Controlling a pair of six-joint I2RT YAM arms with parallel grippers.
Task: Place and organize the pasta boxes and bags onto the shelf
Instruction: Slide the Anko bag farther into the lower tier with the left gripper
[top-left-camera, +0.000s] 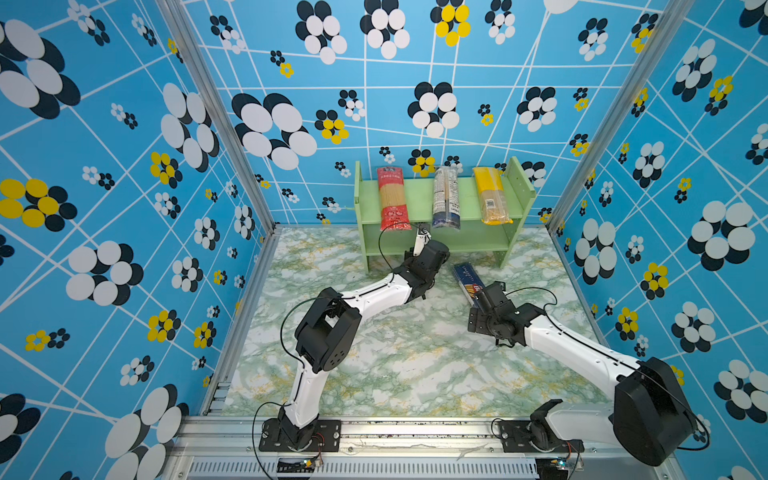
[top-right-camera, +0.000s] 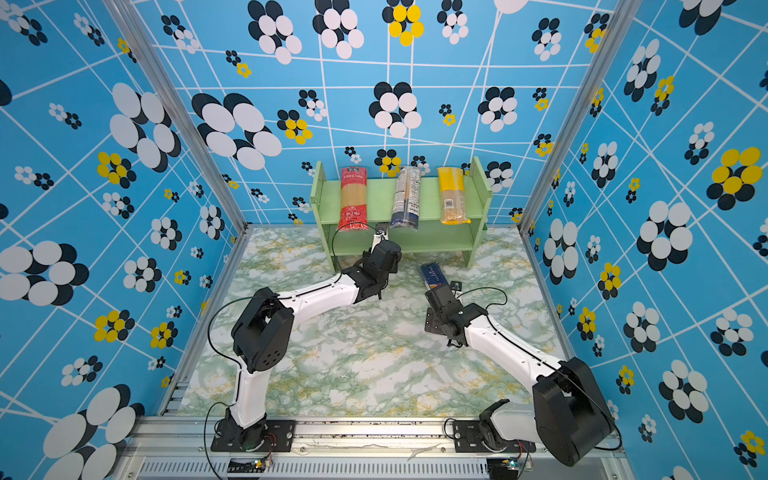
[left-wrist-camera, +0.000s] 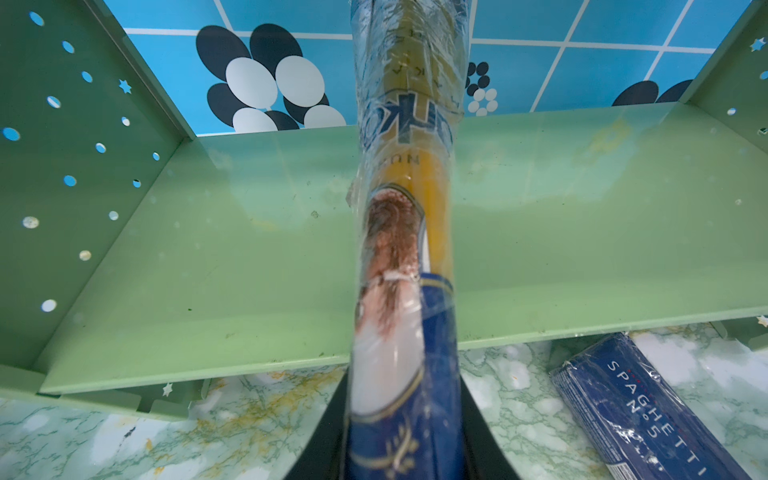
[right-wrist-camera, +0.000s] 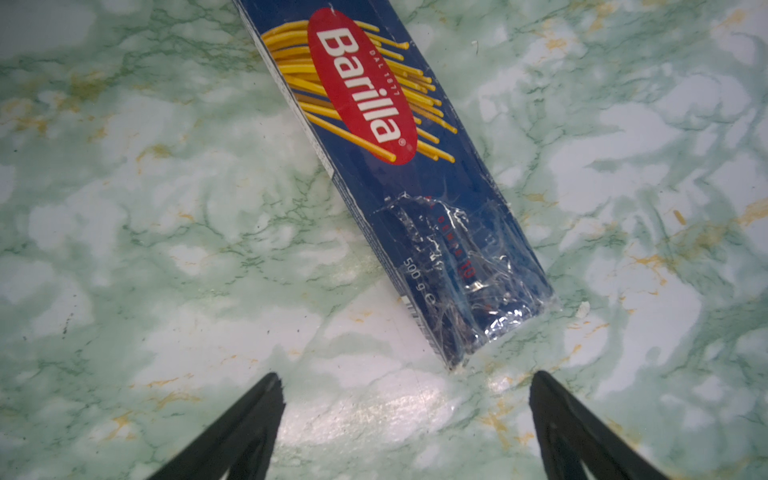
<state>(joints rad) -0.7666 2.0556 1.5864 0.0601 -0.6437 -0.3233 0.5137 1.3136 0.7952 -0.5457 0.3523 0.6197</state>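
The light green shelf stands at the back of the table. On its upper tier lie a red-ended bag, a clear white/blue-label bag and a yellow-topped bag. My left gripper is at the shelf's front, shut on a blue-ended bag that reaches in over the lower board. In both top views the upper tier hides that bag. The dark blue Barilla box lies flat and slanted on the table before the shelf. My right gripper is open, just short of the box's near end.
The marble-pattern table is closed in by patterned walls on three sides, with a metal rail along the front. A black cable loops from the left arm in front of the shelf. The left shelf panel has peg holes.
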